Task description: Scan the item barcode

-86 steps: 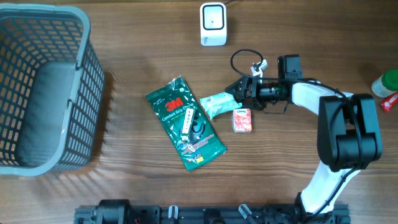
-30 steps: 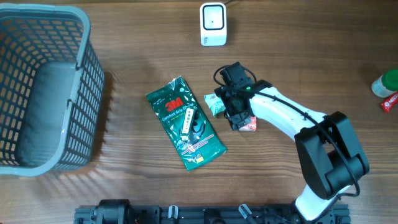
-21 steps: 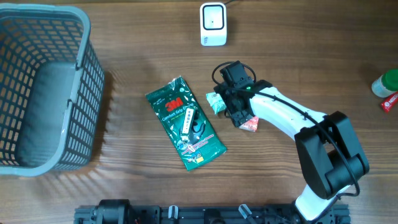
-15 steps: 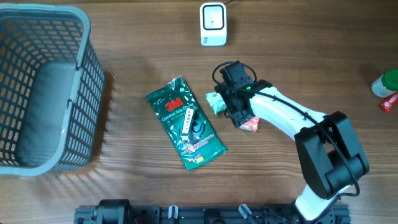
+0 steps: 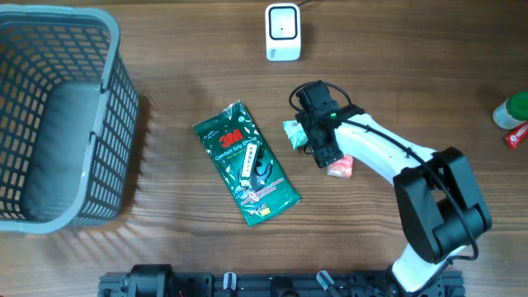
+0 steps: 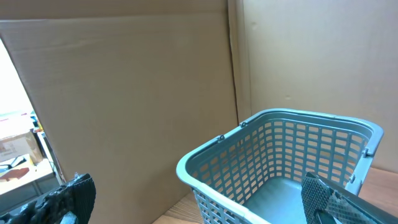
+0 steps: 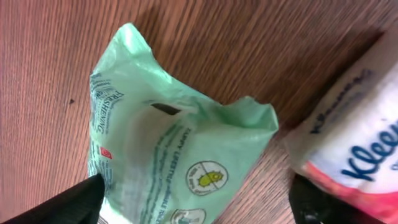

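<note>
A mint-green wipes pack [image 5: 292,134] lies on the wooden table, and the white barcode scanner [image 5: 282,31] stands at the back edge. My right gripper [image 5: 316,142] points down over the pack's right end. In the right wrist view the green pack [image 7: 168,143] fills the space between the two black fingertips [image 7: 78,200], and the right gripper [image 7: 199,208] is open and not closed on it. A pink and white Kleenex pack [image 7: 357,146] sits against the right fingertip. My left gripper [image 6: 199,205] is open and empty, off the overhead view, facing the basket [image 6: 280,155].
A green 3M package [image 5: 246,163] lies left of the wipes. The Kleenex pack [image 5: 340,167] rests just right of the gripper. A grey mesh basket [image 5: 107,124] stands at the far left. A green-capped bottle [image 5: 513,109] is at the right edge.
My right gripper has slid a little to the right, nudging the Kleenex pack right and toward the front. The green pack shifted slightly right too. The left gripper has not moved.
</note>
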{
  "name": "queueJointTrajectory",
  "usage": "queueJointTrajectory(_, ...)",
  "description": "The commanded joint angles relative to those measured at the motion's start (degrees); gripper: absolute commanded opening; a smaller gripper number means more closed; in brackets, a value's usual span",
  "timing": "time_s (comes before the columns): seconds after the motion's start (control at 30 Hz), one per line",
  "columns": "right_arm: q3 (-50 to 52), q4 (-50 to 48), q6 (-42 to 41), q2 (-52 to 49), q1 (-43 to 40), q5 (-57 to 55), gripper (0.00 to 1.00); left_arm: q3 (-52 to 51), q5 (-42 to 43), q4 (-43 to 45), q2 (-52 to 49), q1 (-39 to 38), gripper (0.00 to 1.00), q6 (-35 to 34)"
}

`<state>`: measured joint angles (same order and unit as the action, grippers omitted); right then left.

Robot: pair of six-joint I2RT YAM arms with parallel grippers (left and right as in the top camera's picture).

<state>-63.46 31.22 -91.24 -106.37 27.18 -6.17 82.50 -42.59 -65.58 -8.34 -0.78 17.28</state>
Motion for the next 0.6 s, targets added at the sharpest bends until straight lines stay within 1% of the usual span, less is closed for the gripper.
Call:
queueJointTrajectory(0.0,0.04,0.39,0.44,2.78,-0.72,-2.71,1.0,-0.04,-0.15,0.13,0.31,0.26,1.0,0.48)
queueJointTrajectory(0.07,0.04,0.39,1.07,4.57,-0.85,-3.3,1.0,-0.04,-0.15,0.13,0.31,0.26,1.0,0.48)
queueJointTrajectory(0.2,0.2,0.42,0.98,4.57,-0.85,-3.21,1.0,-0.04,-0.15,0.13,0.31,0.26,1.0,0.48)
queueJointTrajectory(0.33,0.22,3.08,-2.03,4.57,-1.07,-3.02,1.0,-0.04,-0.15,0.13,0.31,0.26,1.0,0.48)
queueJointTrajectory(0.43,0.22,4.02,-2.69,4.57,-1.07,-3.04,1.0,-0.04,-0.15,0.13,0.31,0.26,1.0,0.48)
queueJointTrajectory(0.53,0.55,3.74,-3.45,4.57,-1.07,-3.3,0.95,-0.04,-0.15,0.11,0.31,0.26,1.0,0.48)
queueJointTrajectory(0.57,1.14,2.99,-3.48,4.57,-1.07,-3.26,0.95,-0.04,-0.15,0.13,0.31,0.26,1.0,0.48)
